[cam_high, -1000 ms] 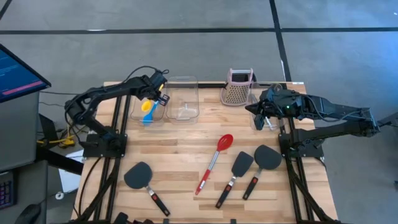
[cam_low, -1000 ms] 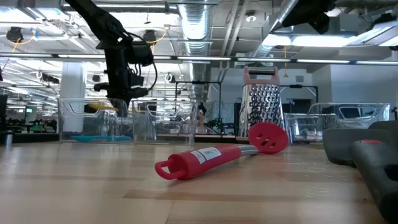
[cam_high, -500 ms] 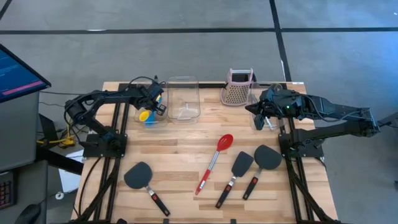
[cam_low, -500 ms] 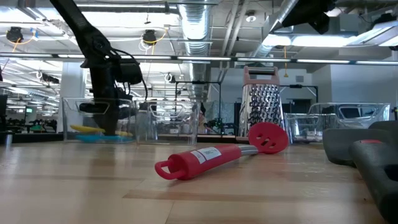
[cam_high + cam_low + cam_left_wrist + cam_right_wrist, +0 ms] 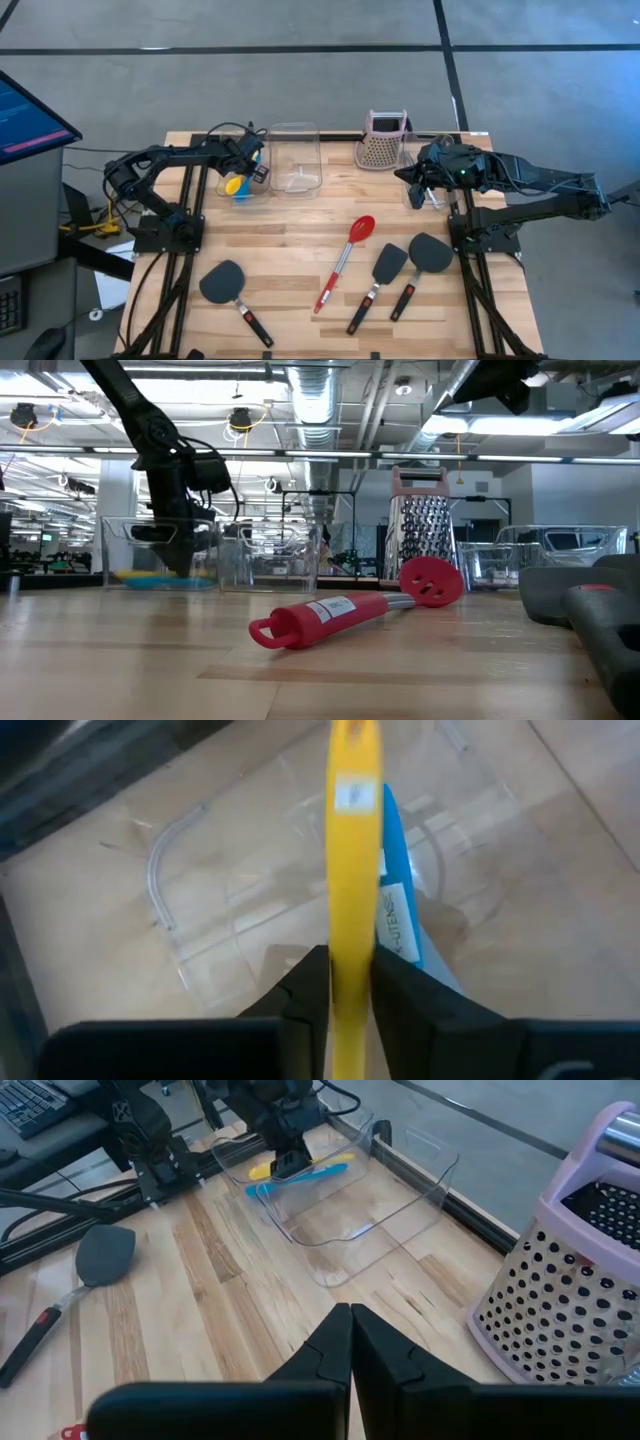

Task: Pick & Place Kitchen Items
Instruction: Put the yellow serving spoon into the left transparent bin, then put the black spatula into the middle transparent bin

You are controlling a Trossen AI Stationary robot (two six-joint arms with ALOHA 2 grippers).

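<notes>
The worktop [image 5: 300, 230] carries three spatulas [image 5: 222, 283] [image 5: 384, 268] [image 5: 428, 255] and one red spoon [image 5: 349, 247] near the front, the two right-hand spatulas close together. The left end effector [image 5: 247, 172] reaches into the far-left bin [image 5: 222, 178], fingers [image 5: 305, 990] flanking the yellow spoon [image 5: 352, 870] above the blue spoon [image 5: 397, 910]. The right end effector [image 5: 412, 183] hovers far right, closed and empty.
</notes>
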